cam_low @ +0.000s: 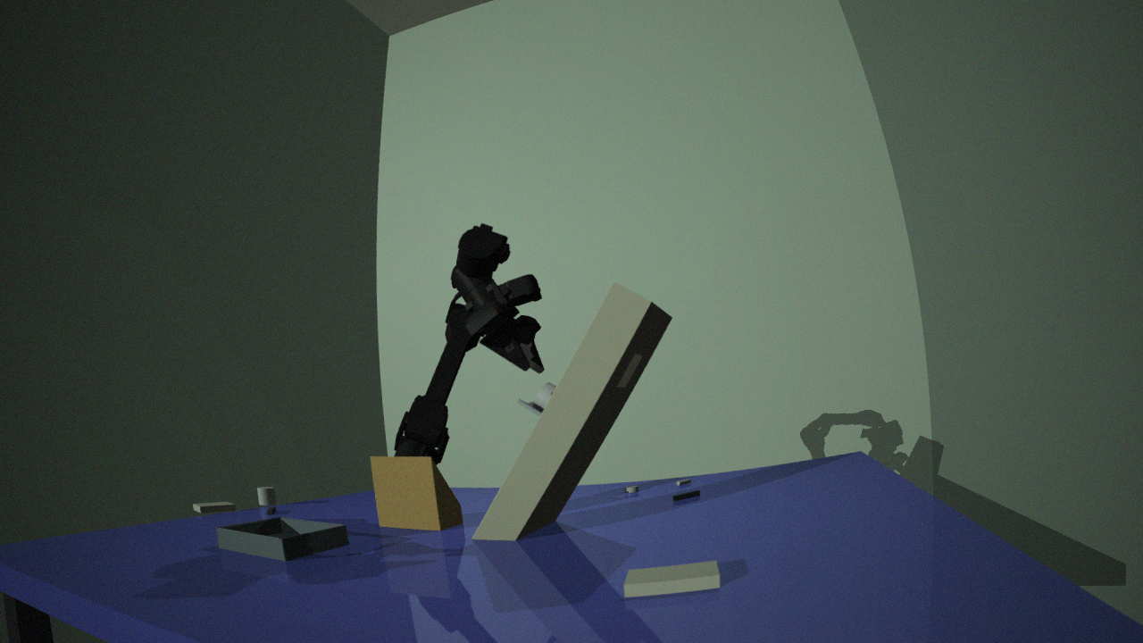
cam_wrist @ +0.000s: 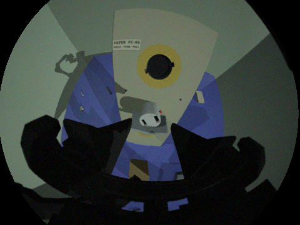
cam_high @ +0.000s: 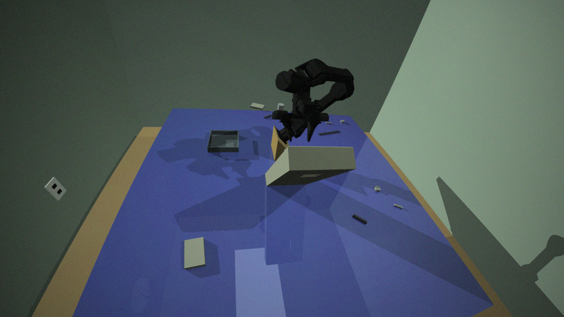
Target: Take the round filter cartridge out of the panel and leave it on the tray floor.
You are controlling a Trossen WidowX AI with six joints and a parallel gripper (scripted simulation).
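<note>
Blue worktop (cam_high: 118, 275) carries the leaning panel (cam_low: 551, 431) mid-surface, where the cartridge (cam_wrist: 150, 119) sits on a small ledge below its emptied socket (cam_wrist: 159, 67), so the tool (cam_wrist: 146, 137), spread wide and empty, should straddle it squarely before closing.

Open air between gripper (cam_low: 533, 361) and cartridge (cam_low: 546, 394); leaning panel (cam_low: 559, 423) blocks beyond; wedge (cam_low: 409, 494) stands below; tray (cam_low: 281, 537) unobstructed.

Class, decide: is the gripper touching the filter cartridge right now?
Apart. The exterior view shows the gripper raised above the cartridge, with pale wall visible between them.
</note>
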